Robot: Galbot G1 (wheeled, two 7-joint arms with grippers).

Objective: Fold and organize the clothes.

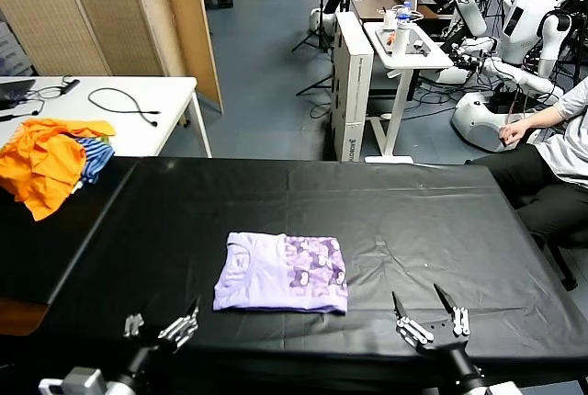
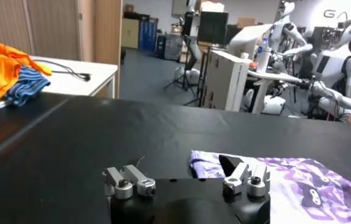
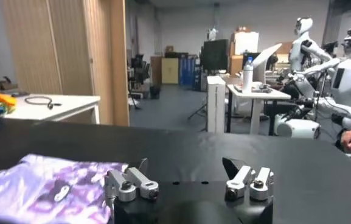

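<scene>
Lilac T-shirt folded into a flat rectangle, purple print up, lying on black tabletop near its front edge, between both arms. Left hand low at front edge, just left of shirt, fingers spread wide, holding nothing. Right hand at front edge, right of shirt, likewise wide open and empty. Orange and striped pile at far left corner.

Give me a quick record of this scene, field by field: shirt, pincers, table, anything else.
shirt: lilac T-shirt folded into a flat rectangle, printed side up on its right half
left pincer: open, near table edge, apart from shirt
right pincer: open, near table edge, apart from shirt
table: black cover
other: orange and striped clothes pile at far left
</scene>
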